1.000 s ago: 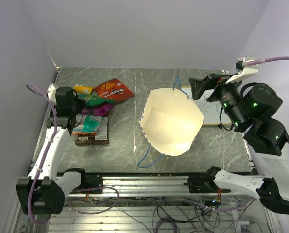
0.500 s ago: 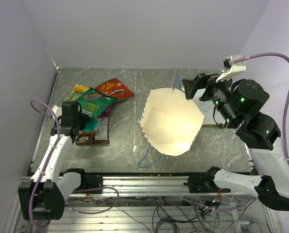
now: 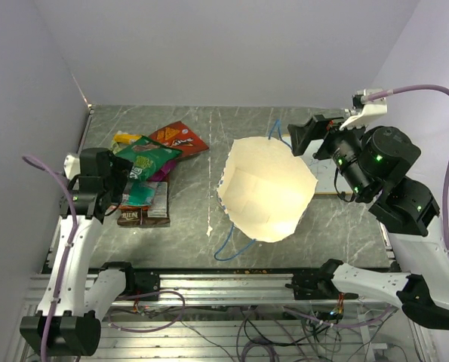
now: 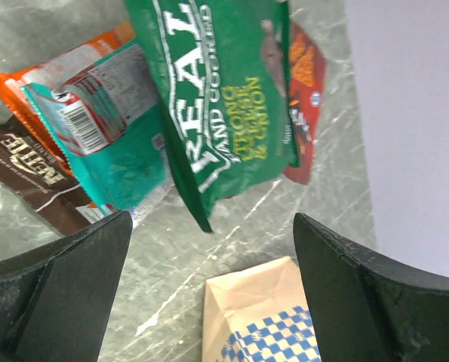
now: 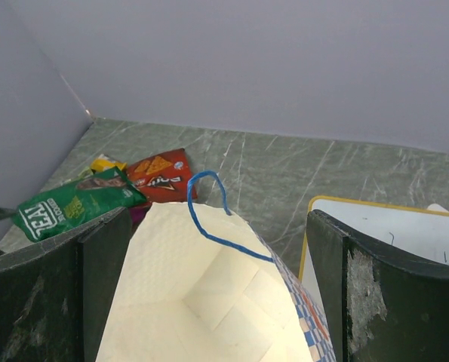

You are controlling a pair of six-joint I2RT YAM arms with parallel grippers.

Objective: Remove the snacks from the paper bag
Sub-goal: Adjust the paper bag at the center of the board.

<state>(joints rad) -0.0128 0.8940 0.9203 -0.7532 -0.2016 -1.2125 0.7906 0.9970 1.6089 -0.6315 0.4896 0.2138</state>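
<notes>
The paper bag (image 3: 266, 188) stands in the middle of the table, mouth open upward, with blue cord handles. Its cream inside (image 5: 209, 302) shows no packet. The snacks lie heaped at the left: a green packet (image 3: 150, 160) (image 4: 224, 98) on top, a red one (image 3: 177, 139), a yellow one (image 3: 126, 139), a teal one (image 4: 111, 136), a dark brown bar (image 4: 35, 177). My left gripper (image 3: 122, 188) (image 4: 211, 226) is open beside the heap, holding nothing. My right gripper (image 3: 303, 136) (image 5: 213, 226) hangs open above the bag's far rim.
A small whiteboard (image 3: 326, 170) (image 5: 405, 226) with a yellow edge lies right of the bag, under the right arm. Walls close the table at the left, back and right. The metal rail (image 3: 232, 283) runs along the near edge.
My left gripper has opened and let go of the green packet, which now lies on the heap; that arm has drawn back to the left. The right gripper edged left over the bag.
</notes>
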